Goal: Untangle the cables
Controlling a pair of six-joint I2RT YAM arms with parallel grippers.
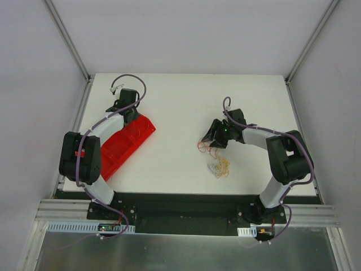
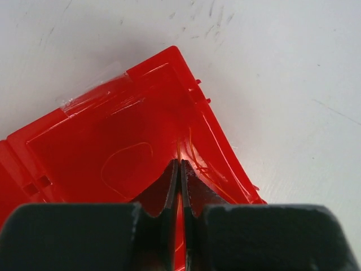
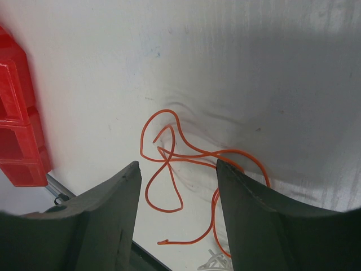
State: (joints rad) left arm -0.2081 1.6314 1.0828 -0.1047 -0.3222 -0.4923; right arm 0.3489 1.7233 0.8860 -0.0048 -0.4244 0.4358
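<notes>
Orange cable [image 3: 167, 159] lies in loose loops on white table [image 1: 180, 101], right under my right gripper [image 3: 177, 169]. Right fingers spread wide, one on each side of loops, pinching nothing. From top, small curly clump [image 1: 219, 167], whitish and yellow, sits near orange cable at its 6 o'clock. Red tray [image 1: 127, 144] well apart at 9 o'clock. My left gripper [image 2: 180, 165] points into tray corner, fingers pressed together. Thin strand [image 2: 192, 148] by tips; cannot tell if pinched.
</notes>
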